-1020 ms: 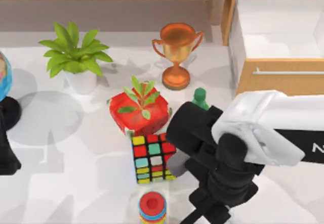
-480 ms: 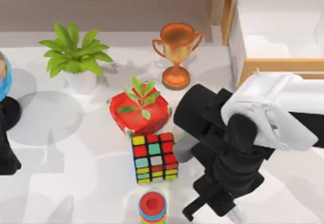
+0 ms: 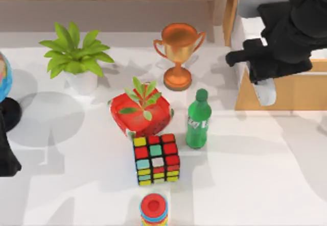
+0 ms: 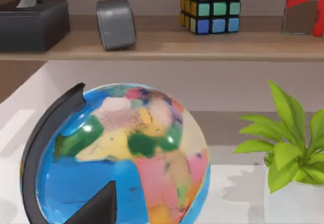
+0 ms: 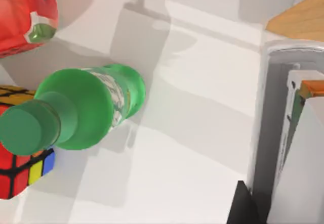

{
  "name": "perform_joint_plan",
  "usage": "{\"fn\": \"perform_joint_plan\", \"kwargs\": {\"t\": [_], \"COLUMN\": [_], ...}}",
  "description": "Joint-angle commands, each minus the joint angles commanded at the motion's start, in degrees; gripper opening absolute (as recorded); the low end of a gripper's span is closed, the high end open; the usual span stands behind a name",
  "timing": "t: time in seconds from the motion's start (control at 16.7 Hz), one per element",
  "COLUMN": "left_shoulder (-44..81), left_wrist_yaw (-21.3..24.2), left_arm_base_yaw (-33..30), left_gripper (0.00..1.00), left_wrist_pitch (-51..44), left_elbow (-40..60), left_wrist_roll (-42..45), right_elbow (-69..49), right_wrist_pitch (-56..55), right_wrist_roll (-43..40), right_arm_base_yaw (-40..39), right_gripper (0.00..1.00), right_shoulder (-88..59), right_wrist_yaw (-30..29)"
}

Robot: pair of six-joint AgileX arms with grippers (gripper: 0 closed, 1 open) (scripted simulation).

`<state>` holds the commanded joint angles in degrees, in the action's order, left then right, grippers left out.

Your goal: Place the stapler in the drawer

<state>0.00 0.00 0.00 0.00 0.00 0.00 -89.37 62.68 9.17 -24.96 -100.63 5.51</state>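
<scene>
No writing could be read on any object; the green bottle (image 3: 198, 120) carried a pale label too small to make out. At the far left edge of the top view sat a glossy globe (image 4: 121, 158), many-coloured in a dark curved frame, with the left arm parked dark beside it; whether its fingers were open or shut could not be told. Right of that stood a leafy plant in a white pot (image 3: 76, 57), then a red box-like planter (image 3: 140, 111), a multicoloured puzzle cube (image 3: 155, 159) and a stack of coloured rings (image 3: 154, 208) at the bottom edge. A coppery metallic trophy (image 3: 179, 52) stood behind them. The table (image 3: 245, 175) was smooth and white, a brown wooden shelf running along the back. At the upper right, the right gripper (image 3: 263, 78) hung over the front of the tan wood drawer (image 3: 291, 91), its fingers closed on the pale grey stapler (image 3: 265, 91), which pointed downward in front of the drawer face.
</scene>
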Motion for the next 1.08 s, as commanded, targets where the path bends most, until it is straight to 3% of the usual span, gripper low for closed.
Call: {"fn": "perform_joint_plan", "kwargs": {"t": [0.48,0.78,1.08], "left_shoulder": [0.0,0.0,0.0], "left_wrist_yaw": [0.0,0.0,0.0], "left_arm_base_yaw": [0.0,0.0,0.0], "left_gripper": [1.0,1.0,1.0], "left_wrist_pitch": [0.0,0.0,0.0], "left_elbow": [0.0,0.0,0.0], "left_wrist_roll": [0.0,0.0,0.0], "right_elbow": [-31.26,-38.74,-39.85], "right_wrist_pitch": [5.6,13.3,14.92], "right_wrist_roll": [-2.88,-1.25,-0.54], "right_arm_base_yaw": [16.72,17.66,17.43], "right_gripper": [0.0,0.0,0.0], "right_shoulder": [-25.78,-40.27,-42.13], "right_wrist_yaw": [-1.7,-4.9,-5.45]}}
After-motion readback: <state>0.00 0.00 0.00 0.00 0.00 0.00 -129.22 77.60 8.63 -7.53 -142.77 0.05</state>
